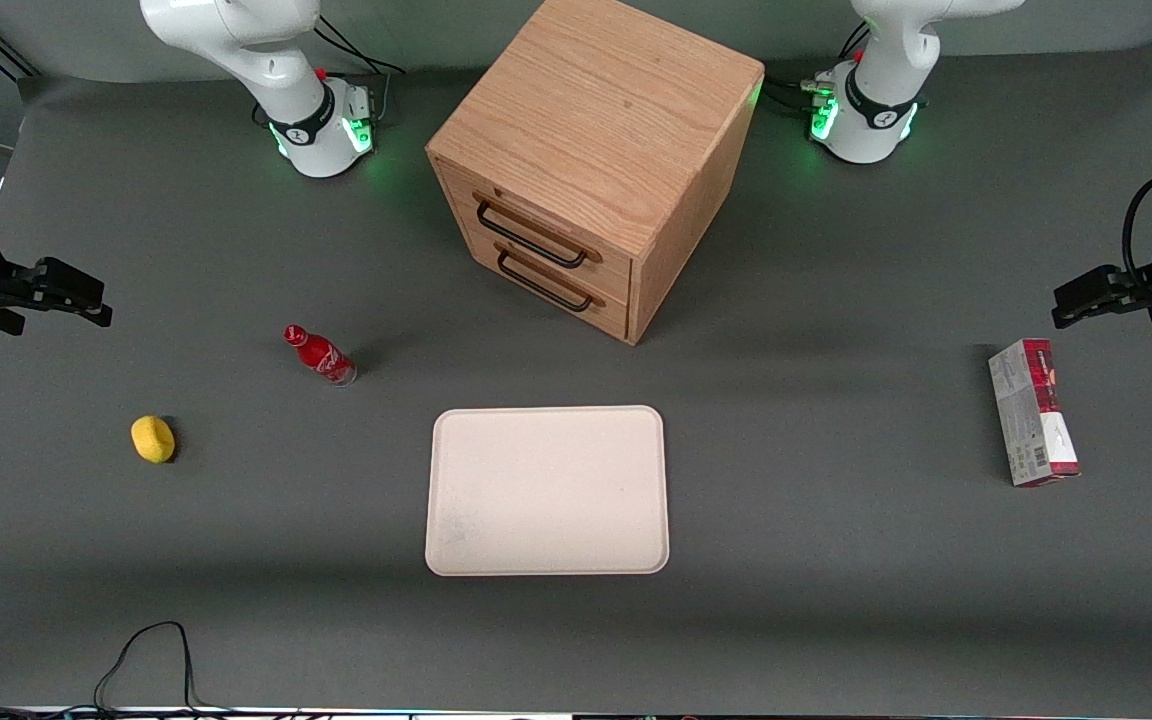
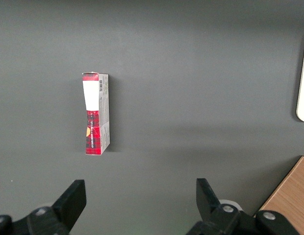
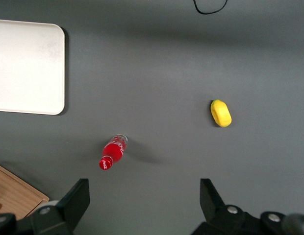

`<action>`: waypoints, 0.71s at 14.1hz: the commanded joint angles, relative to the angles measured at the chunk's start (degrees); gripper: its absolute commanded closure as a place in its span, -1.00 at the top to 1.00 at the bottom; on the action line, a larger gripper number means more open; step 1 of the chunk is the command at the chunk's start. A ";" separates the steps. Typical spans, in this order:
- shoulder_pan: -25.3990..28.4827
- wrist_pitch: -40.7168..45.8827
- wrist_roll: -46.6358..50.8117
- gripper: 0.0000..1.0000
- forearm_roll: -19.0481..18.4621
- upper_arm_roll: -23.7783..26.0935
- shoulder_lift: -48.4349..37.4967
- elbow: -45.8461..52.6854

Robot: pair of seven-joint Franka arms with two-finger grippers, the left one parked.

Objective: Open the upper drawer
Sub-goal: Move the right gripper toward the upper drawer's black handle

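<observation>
The cube-shaped oak cabinet [image 1: 596, 130] stands at the middle of the table, farther from the front camera than the tray. Its upper drawer [image 1: 546, 222] is shut, with a long black wire handle [image 1: 528, 238]. The bottom drawer [image 1: 564, 287] below it is shut too. My gripper [image 1: 96, 303] hovers at the working arm's end of the table, well away from the cabinet, open and empty. In the right wrist view its fingers [image 3: 78, 197] are spread wide over bare mat, the gripper [image 3: 143, 198] holds nothing, and one corner of the cabinet [image 3: 14, 196] shows.
A white tray [image 1: 546, 560] lies nearer the front camera than the cabinet. A red bottle [image 1: 319, 354] and a yellow fruit [image 1: 152, 439] lie between my gripper and the tray. A red and grey box [image 1: 1032, 412] lies toward the parked arm's end.
</observation>
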State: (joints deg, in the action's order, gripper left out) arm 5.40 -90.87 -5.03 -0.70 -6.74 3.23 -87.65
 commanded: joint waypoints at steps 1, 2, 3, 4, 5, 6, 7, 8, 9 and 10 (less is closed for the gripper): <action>-0.21 1.05 1.16 1.00 -0.36 0.14 0.02 0.46; -0.12 1.05 1.16 1.00 -0.18 0.14 0.28 0.72; -0.04 0.96 0.81 1.00 -0.09 0.23 0.72 1.42; 0.05 1.05 0.46 1.00 0.08 0.58 1.76 2.56; 0.40 1.05 0.20 1.00 0.17 0.85 2.65 2.92; 1.45 1.05 0.02 1.00 1.22 1.72 3.00 3.01; 3.29 1.13 0.02 1.00 1.83 1.99 3.09 3.01; 5.39 1.05 0.02 1.00 2.62 1.99 3.18 3.01; 7.59 1.05 0.02 1.00 3.85 1.99 3.27 3.01; 9.18 1.05 -0.07 1.00 5.17 1.99 3.88 3.01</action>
State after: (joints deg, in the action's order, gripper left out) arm 11.42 -90.91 -5.10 2.26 -4.59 5.68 -86.70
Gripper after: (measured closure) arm 0.000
